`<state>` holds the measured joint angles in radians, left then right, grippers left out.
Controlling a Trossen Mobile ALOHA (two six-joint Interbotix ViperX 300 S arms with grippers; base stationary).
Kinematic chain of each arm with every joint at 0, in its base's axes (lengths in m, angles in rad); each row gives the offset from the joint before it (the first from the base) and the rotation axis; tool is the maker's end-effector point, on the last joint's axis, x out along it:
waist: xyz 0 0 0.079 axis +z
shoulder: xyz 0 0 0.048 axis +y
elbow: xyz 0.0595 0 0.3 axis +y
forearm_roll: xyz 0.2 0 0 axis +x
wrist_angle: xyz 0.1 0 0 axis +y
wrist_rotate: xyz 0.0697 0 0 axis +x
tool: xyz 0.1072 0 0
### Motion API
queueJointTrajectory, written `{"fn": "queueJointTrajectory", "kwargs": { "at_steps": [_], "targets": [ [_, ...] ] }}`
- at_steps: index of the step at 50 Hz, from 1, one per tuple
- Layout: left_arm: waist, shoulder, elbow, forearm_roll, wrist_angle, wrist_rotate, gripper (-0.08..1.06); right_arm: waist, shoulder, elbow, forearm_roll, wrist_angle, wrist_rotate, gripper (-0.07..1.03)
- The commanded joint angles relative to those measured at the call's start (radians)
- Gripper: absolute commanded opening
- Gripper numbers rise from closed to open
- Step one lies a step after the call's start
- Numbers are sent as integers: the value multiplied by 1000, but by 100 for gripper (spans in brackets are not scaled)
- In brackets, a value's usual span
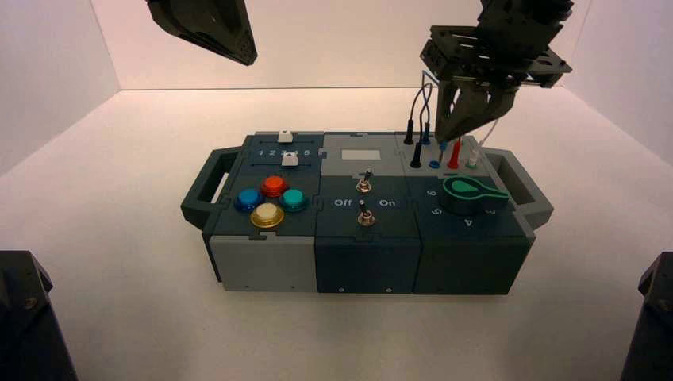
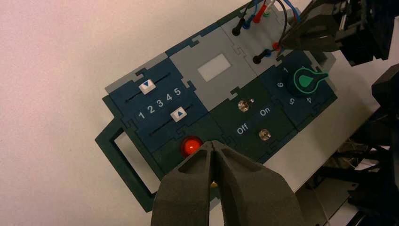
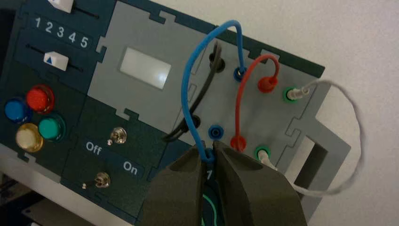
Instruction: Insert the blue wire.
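You have the blue wire [image 3: 189, 69] half installed. One end sits in the blue socket nearer the desk's [image 1: 127, 198] far edge; the other end's plug is clamped between the fingertips of your right tool [image 3: 208, 149], above the box [image 1: 367, 274] on the side toward the desk's right edge. The blue socket [image 3: 216, 132] nearer the desk's front edge is unfilled. Your left tool [image 2: 212, 145] is raised on the side toward the desk's left edge, fingertips together, nothing between them.

Done: one end plugged, loose end gripped. Left for you: line the pin up with the unfilled blue socket, press it home, let go. Judgement: well past halfway; a slightly tilted pin could catch the socket's rim.
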<state>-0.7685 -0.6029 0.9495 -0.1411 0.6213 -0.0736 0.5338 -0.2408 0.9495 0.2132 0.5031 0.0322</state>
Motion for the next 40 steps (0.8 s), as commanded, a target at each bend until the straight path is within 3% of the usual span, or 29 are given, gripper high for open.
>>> {"fn": "queueJointTrajectory", "kwargs": {
  "at_steps": [1, 20, 40],
  "targets": [
    [-5, -8, -34, 0, -8, 0, -3, -3, 31, -43, -6, -14, 6, -2],
    [-5, -2, -37, 8, -8, 5, -3, -11, 83, -44, -25, -43, 6, -2],
    [-5, 2, -38, 8, -6, 6, -3, -17, 18, -60, -26, -14, 11, -2]
  ]
}}
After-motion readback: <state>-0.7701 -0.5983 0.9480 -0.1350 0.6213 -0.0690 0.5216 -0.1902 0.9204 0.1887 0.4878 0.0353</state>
